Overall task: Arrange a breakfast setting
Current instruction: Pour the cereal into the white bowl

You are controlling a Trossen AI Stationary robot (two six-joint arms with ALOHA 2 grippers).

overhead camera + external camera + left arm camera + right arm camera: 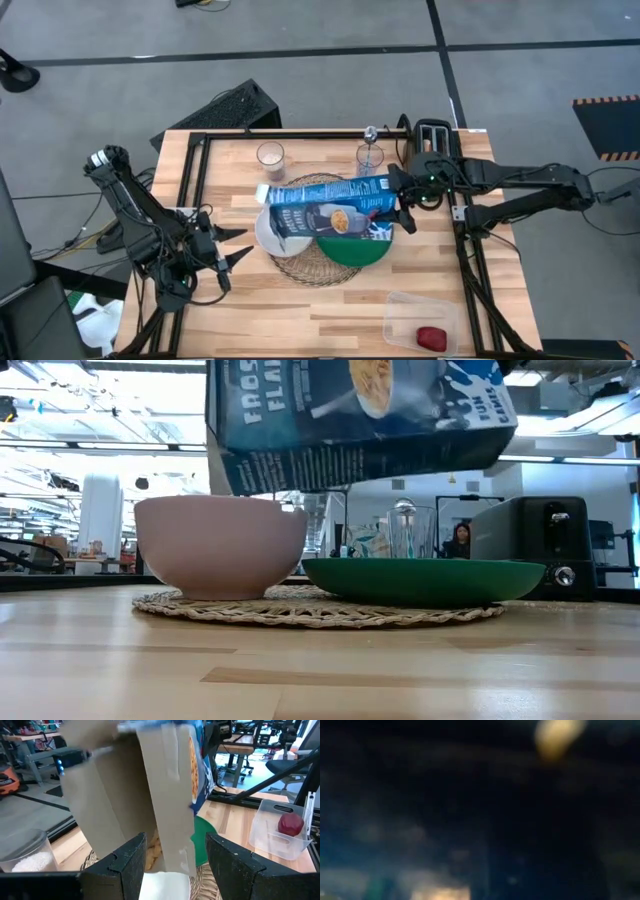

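The cereal box [333, 211] hangs tipped over the white bowl [272, 232], long axis running three to nine o'clock, open mouth at nine above the bowl. My right gripper [400, 200] clamps its three o'clock end. My left gripper [232, 246] waits with parted fingers at nine, nearer the bowl.

Non-task items observed. A black toaster [430, 135] stands at the far edge of the wooden worktop [300, 310]; in the low view it sits behind and to the right. A clear plastic tub [420, 322] rests near the front right corner. A black crate-like object [225, 112] lies on the grey floor [300, 30] beyond the worktop. A person [459, 540] is seated in the background room.
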